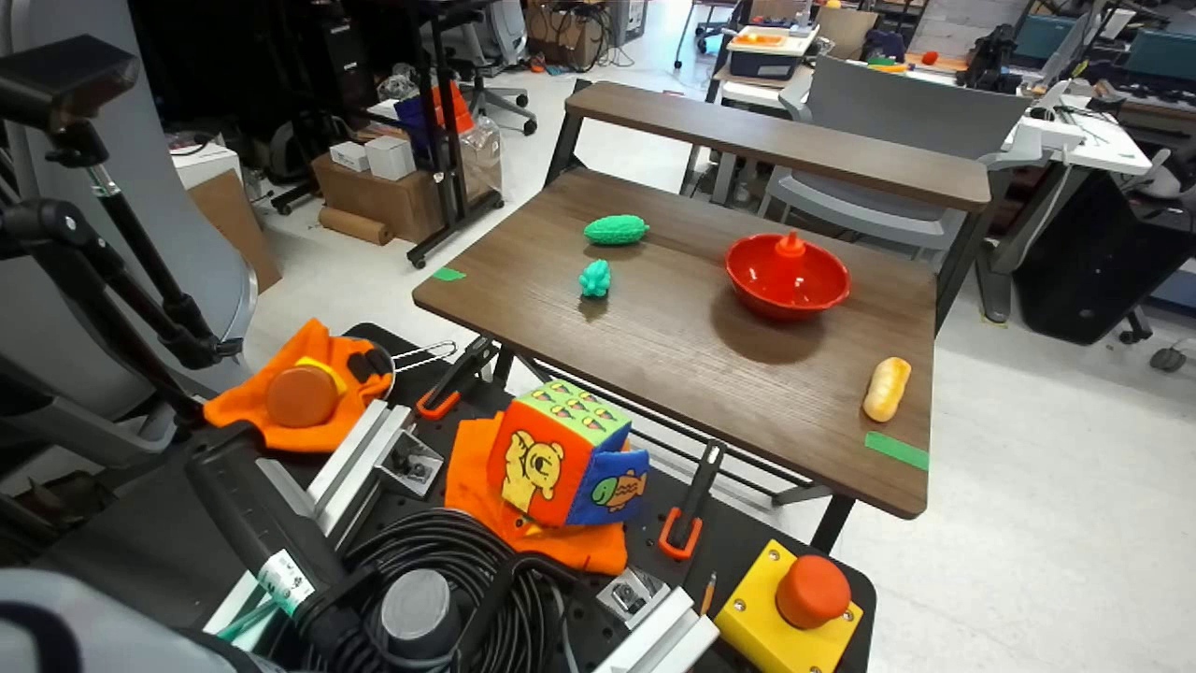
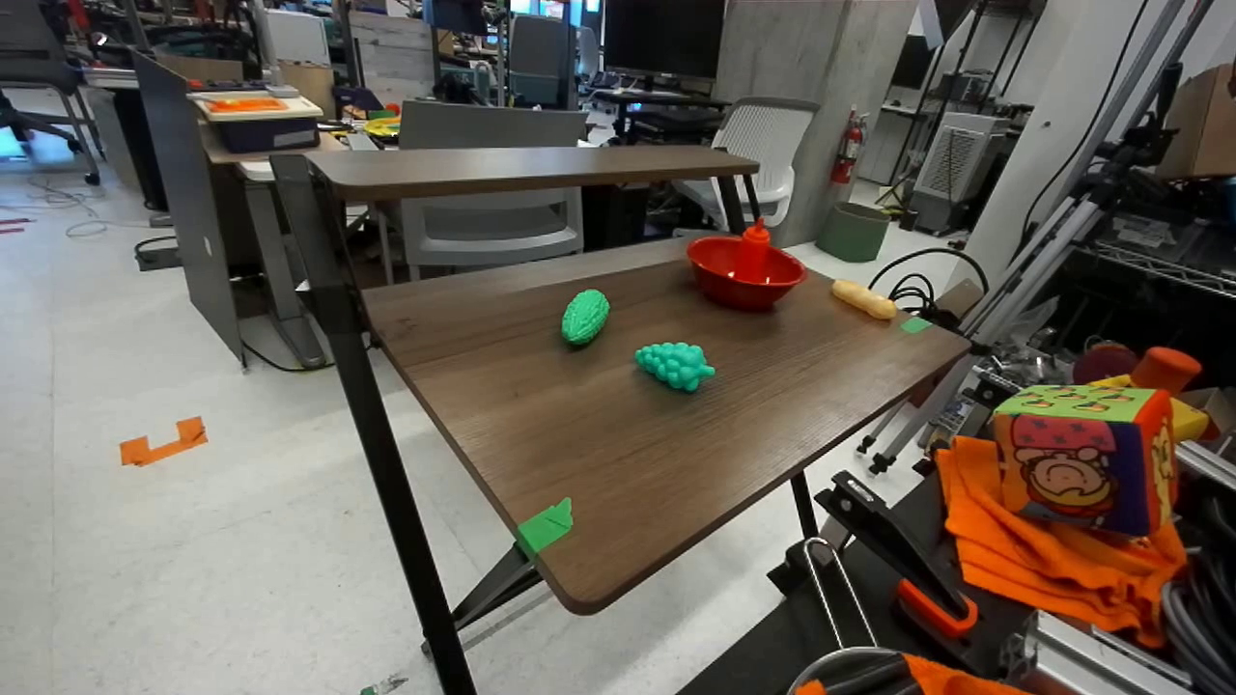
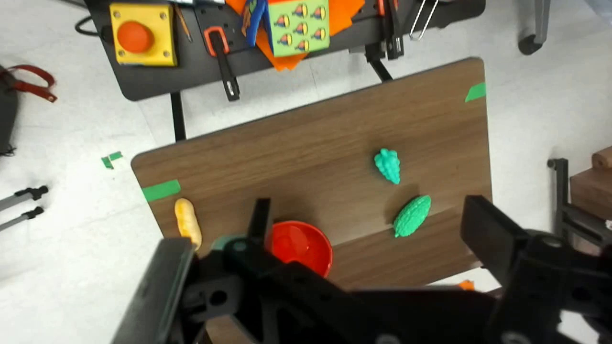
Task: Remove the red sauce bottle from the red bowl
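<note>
The red sauce bottle (image 1: 790, 260) stands upright inside the red bowl (image 1: 826, 292) on the brown table. Both also show in an exterior view, the bottle (image 2: 752, 255) rising above the rim of the bowl (image 2: 715, 286). In the wrist view the bowl (image 3: 319, 247) is partly covered by a finger and the gripper body, and I cannot make out the bottle clearly there. My gripper (image 3: 368, 200) is open with its fingers wide apart and nothing between them. It is well above the table, with the bowl below the left finger. The gripper does not show in either exterior view.
A green bumpy vegetable (image 3: 412, 216) and a teal grape-like toy (image 3: 387, 166) lie on the table (image 1: 654, 355). A yellow bread-like toy (image 1: 887, 389) lies near one end. A raised shelf (image 1: 775, 140) runs along the table's far edge.
</note>
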You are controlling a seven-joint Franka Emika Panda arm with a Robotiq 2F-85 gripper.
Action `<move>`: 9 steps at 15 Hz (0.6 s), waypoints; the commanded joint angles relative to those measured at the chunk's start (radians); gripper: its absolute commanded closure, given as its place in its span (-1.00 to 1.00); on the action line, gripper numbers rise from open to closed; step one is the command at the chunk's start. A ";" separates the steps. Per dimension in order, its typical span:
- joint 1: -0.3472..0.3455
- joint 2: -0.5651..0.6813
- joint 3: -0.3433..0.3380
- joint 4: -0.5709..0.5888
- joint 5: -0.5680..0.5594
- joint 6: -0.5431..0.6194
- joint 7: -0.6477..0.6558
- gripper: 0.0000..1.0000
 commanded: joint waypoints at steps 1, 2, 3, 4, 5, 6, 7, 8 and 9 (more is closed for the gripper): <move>0.017 0.257 0.025 0.132 0.064 0.134 0.026 -1.00; 0.023 0.324 0.031 0.169 0.073 0.161 0.030 -1.00; 0.028 0.391 0.031 0.204 0.092 0.186 0.020 -1.00; 0.029 0.459 0.037 0.247 0.105 0.206 0.029 -1.00; 0.028 0.525 0.043 0.284 0.114 0.233 0.030 -1.00; 0.026 0.594 0.051 0.332 0.111 0.246 0.034 -1.00; 0.022 0.657 0.056 0.378 0.103 0.252 0.036 -1.00; 0.019 0.714 0.061 0.419 0.086 0.259 0.040 -1.00; 0.017 0.767 0.064 0.461 0.062 0.256 0.047 -1.00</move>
